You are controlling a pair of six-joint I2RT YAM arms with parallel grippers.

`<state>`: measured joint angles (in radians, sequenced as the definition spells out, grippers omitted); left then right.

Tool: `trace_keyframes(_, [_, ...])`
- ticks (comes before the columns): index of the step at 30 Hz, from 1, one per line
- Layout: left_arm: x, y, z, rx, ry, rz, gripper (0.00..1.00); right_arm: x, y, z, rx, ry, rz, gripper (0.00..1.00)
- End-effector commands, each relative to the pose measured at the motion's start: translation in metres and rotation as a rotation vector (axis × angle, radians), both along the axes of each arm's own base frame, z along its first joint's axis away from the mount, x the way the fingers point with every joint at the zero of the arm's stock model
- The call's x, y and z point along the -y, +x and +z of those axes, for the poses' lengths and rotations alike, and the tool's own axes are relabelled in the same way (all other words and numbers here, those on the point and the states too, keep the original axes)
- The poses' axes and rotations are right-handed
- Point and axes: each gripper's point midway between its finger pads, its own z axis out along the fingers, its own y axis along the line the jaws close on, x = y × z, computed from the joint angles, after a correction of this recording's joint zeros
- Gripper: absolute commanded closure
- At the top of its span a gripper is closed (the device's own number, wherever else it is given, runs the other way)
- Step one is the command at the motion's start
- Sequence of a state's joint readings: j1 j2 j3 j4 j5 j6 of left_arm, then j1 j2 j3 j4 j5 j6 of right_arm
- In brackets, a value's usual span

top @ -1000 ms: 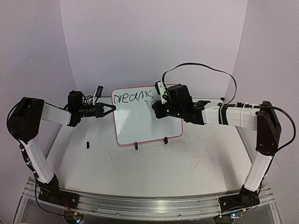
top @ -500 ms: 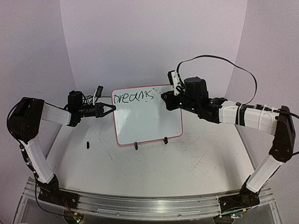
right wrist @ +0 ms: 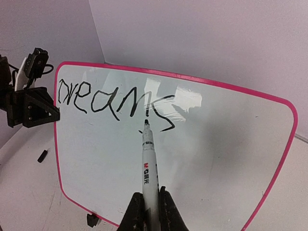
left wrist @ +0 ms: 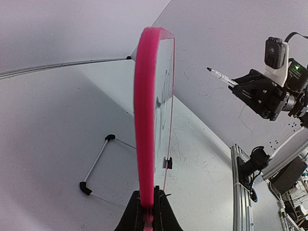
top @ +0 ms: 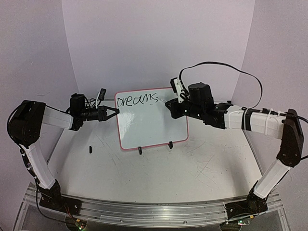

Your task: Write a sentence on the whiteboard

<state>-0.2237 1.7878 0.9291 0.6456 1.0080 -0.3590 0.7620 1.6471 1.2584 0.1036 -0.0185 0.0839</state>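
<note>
The whiteboard (top: 151, 122) with its pink frame stands tilted at the back centre on two black clip feet. One black word, "dreams" (top: 137, 100), runs along its top; it also shows in the right wrist view (right wrist: 113, 102). My left gripper (top: 111, 112) is shut on the board's left frame edge (left wrist: 146, 144). My right gripper (top: 169, 106) is shut on a white marker (right wrist: 149, 173), tip just off the board below the final "s". The marker also shows in the left wrist view (left wrist: 221, 76), clear of the board face.
A small black cap (top: 90, 148) lies on the scuffed table left of the board. The board's wire stand (left wrist: 96, 166) rests behind it. Curved white backdrop walls close in the back and sides. A black cable arcs above the right arm (top: 226, 70).
My right arm pulled the marker back from the board's upper right, swung right and up, then eased slightly left again. The left gripper and board stayed still.
</note>
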Motion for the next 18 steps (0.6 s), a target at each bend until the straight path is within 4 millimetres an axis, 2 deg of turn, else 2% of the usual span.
trace_keyframes(1, [0.001,0.008,0.014,0.090,0.016,0.033,1.00,-0.019,-0.003,0.003,-0.007,0.015,0.060,1.00])
trace_keyframes(13, [0.001,0.009,0.013,0.075,0.015,0.040,1.00,-0.097,-0.032,-0.005,0.003,-0.024,0.223,1.00])
trace_keyframes(18, [0.001,0.009,0.014,0.077,0.015,0.042,1.00,-0.115,-0.043,-0.006,-0.009,-0.018,0.266,1.00])
